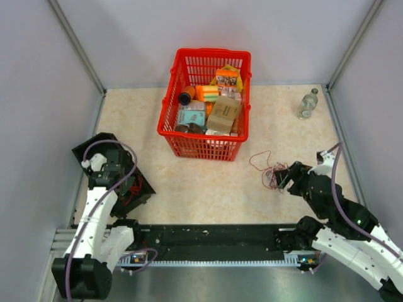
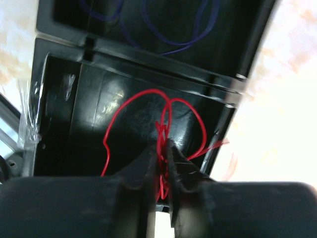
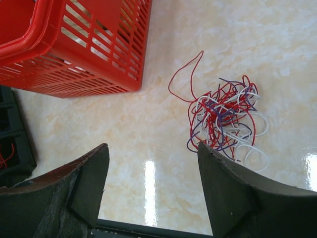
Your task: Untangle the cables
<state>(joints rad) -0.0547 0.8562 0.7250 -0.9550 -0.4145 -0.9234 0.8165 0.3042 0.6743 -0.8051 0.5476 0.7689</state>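
A loose tangle of thin red, white and purple cables (image 3: 225, 119) lies on the beige table, right of the red basket; it also shows in the top view (image 1: 269, 171). My right gripper (image 3: 153, 151) is open and empty well above the tangle. My left gripper (image 2: 162, 148) is shut on a red cable (image 2: 163, 116) and holds it over a black tray (image 2: 94, 104). In the top view the left gripper (image 1: 108, 168) sits over that tray (image 1: 141, 189) at the left.
A red basket (image 1: 170, 119) full of boxes and packets stands at the table's middle back. A clear bottle (image 1: 308, 104) stands at the back right. A second tray compartment holds blue cables (image 2: 163, 25). Grey walls enclose the table on three sides.
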